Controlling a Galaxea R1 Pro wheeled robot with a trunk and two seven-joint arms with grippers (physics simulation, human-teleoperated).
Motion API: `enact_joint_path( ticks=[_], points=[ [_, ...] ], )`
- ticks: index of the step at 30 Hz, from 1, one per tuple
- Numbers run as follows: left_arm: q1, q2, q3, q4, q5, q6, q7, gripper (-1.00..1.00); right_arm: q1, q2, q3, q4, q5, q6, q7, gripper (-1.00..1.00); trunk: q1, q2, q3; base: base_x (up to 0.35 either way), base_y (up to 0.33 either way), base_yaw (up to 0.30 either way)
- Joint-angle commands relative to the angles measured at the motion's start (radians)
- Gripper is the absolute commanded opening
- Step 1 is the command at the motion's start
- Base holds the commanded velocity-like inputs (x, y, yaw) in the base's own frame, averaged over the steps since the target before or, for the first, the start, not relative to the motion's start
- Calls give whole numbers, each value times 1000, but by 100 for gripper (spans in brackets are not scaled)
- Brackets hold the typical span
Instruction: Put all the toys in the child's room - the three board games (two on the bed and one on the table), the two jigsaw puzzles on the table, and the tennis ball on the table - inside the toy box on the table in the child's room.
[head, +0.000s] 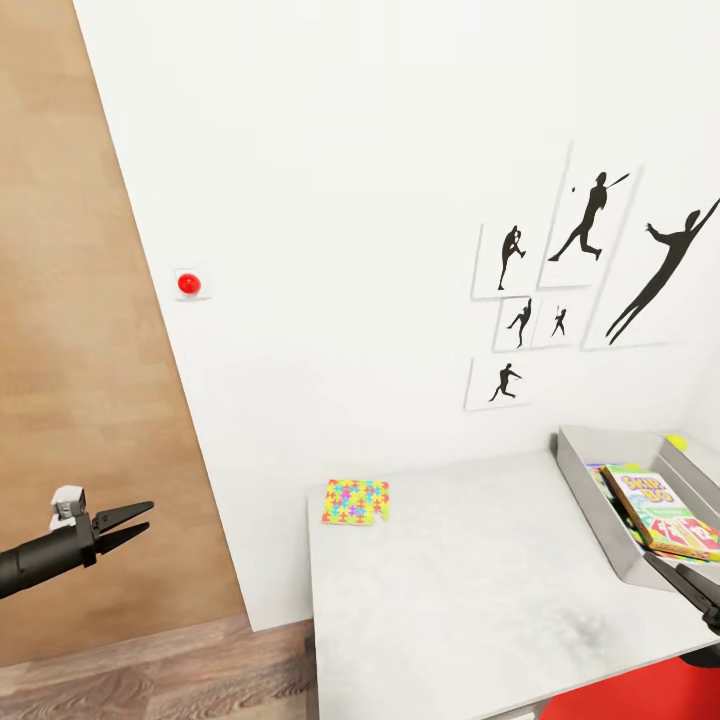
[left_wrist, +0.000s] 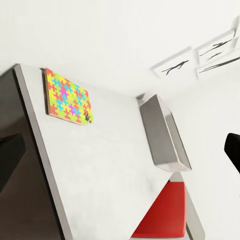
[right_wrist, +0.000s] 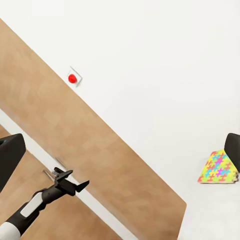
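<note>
One jigsaw puzzle (head: 356, 501) lies flat at the table's (head: 470, 600) far left corner, by the wall. The toy box (head: 600, 500) sits at the far right edge and already holds board games; the yellow tennis ball (head: 677, 441) is outside it, behind its far side. The left gripper (head: 135, 525) hangs off the table's left side, fingers wide open and empty. The right gripper (head: 690, 585), near the box, is wide open. The puzzle looks thin, so the left gripper would probably do best to slide in low at its edge.
</note>
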Motion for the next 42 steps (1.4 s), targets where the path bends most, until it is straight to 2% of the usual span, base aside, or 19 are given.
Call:
enact_joint_path(
  ticks=[1, 31, 37, 40, 42],
  points=[
    [-1, 0, 0, 0, 0, 4, -3, 100, 0, 0, 0, 0, -5, 8, -2, 100, 1, -2, -2, 0, 0, 0],
    [-1, 0, 1, 0, 0, 4, -3, 100, 0, -1, -2, -1, -5, 9, -7, 100, 1, -2, -2, 60, 31, 0],
    [-1, 0, 0, 0, 0, 4, -3, 100, 0, -1, 5, -3, -5, 10, -40, 100, 1, -2, -2, 1, 0, 0],
    [-1, 0, 0, 0, 0, 4, -3, 100, 0, 1, 29, -4, -5, 12, -85, 100, 1, -2, -2, 0, 0, 0],
    [-1, 0, 0, 0, 0, 4, -3, 100, -5, -3, 96, -5, -6, 20, -161, 100, 1, -2, -2, 0, 0, 0]
  ],
)
